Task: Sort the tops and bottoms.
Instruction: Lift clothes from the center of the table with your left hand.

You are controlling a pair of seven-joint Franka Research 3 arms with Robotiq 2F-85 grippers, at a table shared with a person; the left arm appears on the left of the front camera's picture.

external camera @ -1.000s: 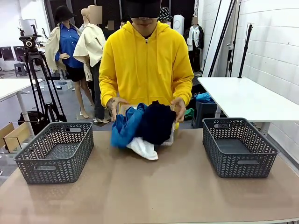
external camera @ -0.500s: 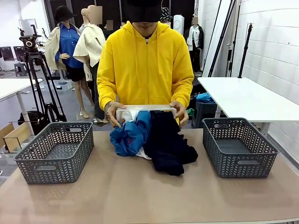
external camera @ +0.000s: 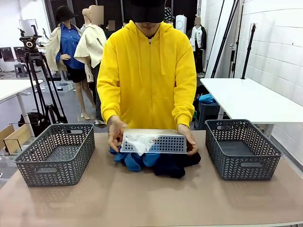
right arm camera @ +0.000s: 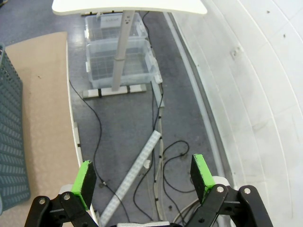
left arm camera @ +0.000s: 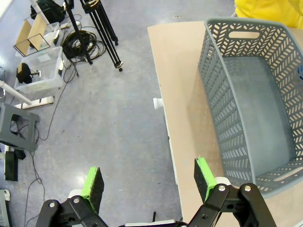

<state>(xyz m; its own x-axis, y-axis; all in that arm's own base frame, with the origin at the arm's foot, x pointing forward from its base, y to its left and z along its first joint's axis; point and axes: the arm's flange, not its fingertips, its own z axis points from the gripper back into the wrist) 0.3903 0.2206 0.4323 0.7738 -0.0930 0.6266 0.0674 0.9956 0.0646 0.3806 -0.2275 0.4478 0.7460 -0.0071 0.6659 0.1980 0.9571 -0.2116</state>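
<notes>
Left gripper hangs released at the bottom of its wrist frame, green pads spread wide with bare floor and the table's edge showing between them, and a grey basket fills the right side of that frame. Right gripper is just as slack, jaws apart and gripping nothing, over cables on the floor, with a sliver of the other grey basket at the left edge. Out on the table in the front view, the clothes sit bunched at centre frame: the blue top on the heap's left, the dark bottoms on its right, touching. A person in a yellow hoodie holds a pale perforated bin tipped over the heap, one hand at its left end, the other hand at its right, and the white top shows at the bin's left part.
</notes>
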